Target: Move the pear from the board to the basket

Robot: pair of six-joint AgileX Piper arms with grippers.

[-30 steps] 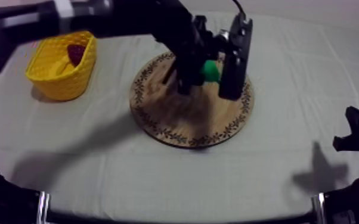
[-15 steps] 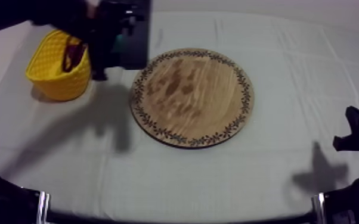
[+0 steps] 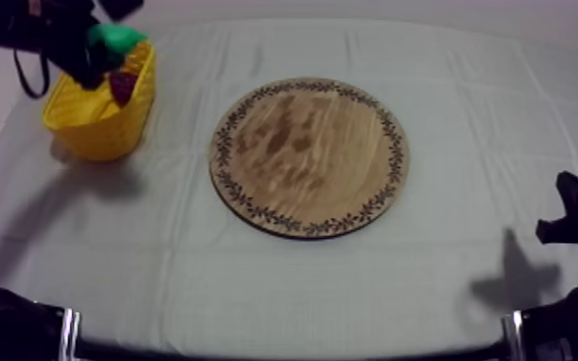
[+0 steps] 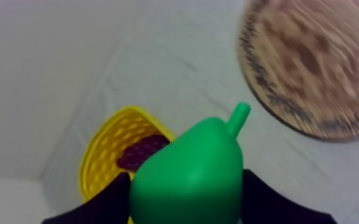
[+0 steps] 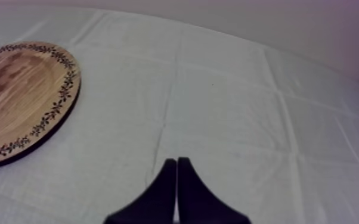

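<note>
Pear (image 4: 188, 173) clamped in left gripper (image 4: 185, 199), held over basket (image 4: 101, 155) for release.
Basket sits just below it, small red fruit (image 4: 143, 152) inside; right gripper (image 5: 176, 173) idle, fingers together.

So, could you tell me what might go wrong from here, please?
The pear, held in the left claw, hangs near the rim of the yellow basket, so a release here might clip the rim and roll onto the cloth. It could also land on the small red fruit inside and bounce out.
</note>
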